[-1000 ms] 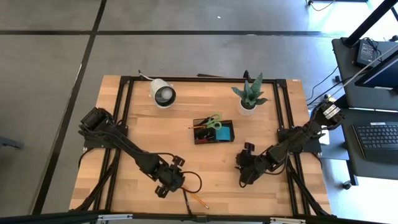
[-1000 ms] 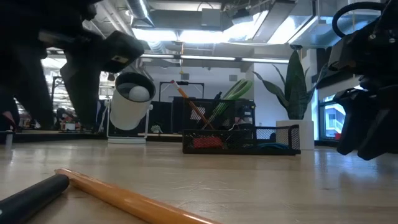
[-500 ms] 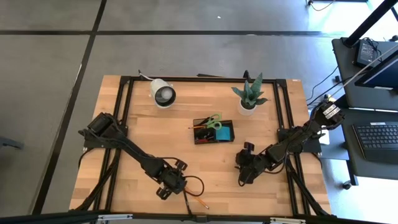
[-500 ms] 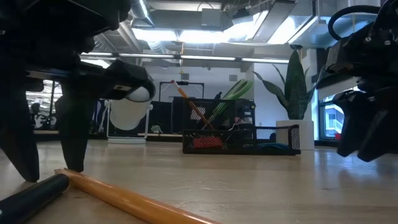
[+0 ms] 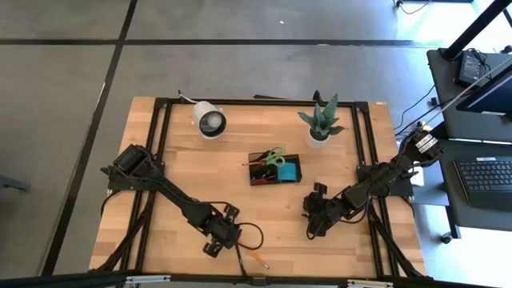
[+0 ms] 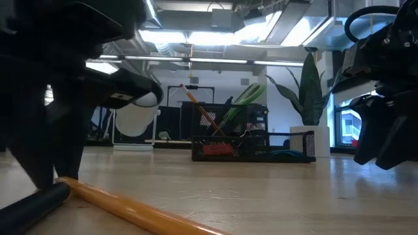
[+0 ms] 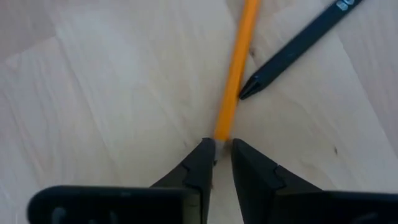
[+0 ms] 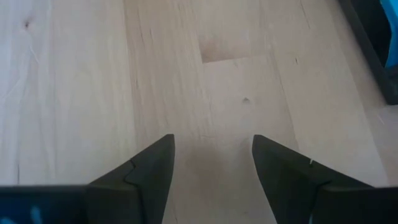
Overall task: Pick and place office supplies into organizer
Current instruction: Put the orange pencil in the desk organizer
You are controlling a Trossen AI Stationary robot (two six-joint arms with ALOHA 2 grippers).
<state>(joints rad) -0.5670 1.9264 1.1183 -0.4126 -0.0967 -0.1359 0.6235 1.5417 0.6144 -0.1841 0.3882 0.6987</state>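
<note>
Pencil (image 7: 234, 87), orange, flat on table (image 5: 184, 176) near front edge, about 6 o'clock from organizer (image 5: 274, 169); long axis runs 10-to-4. Black pen (image 7: 292, 51) just beside it. Left gripper (image 7: 217, 155) narrowed over pencil end, contact unclear. Right gripper (image 8: 211, 168) wide, empty, 4 o'clock from organizer.

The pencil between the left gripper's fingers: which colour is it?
Orange pencil; the left wrist view shows it best.

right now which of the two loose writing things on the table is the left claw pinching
The orange pencil: its end sits between the nearly closed fingers of the left claw. The black pen lies beside it, outside the fingers.
</note>
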